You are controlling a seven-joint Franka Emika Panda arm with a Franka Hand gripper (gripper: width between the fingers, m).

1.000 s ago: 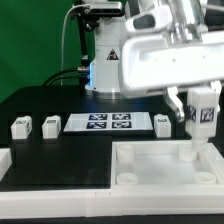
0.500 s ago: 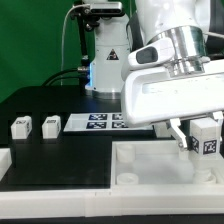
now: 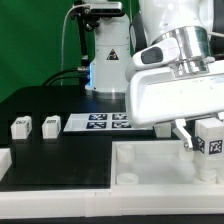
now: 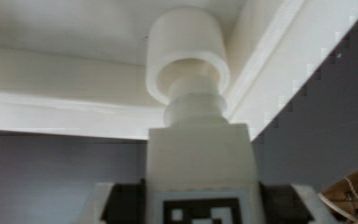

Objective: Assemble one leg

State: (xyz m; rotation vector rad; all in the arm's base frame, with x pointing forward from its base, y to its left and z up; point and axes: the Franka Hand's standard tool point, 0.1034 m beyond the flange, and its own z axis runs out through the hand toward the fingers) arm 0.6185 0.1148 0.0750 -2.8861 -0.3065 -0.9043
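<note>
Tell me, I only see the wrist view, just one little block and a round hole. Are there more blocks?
Observer: Yes, two more legs sit on the black table, at the exterior view's left.
Operator: Is the claw holding mine?
Observer: Yes, the claw is shut on the leg, which stands upright.
Operator: What else is there?
Observer: The marker board lies flat behind the big white part in the exterior view.

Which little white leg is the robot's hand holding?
The leg at the exterior view's right, pinched in the hand over the big white part. Two other legs sit loose on the black table at that view's left.
</note>
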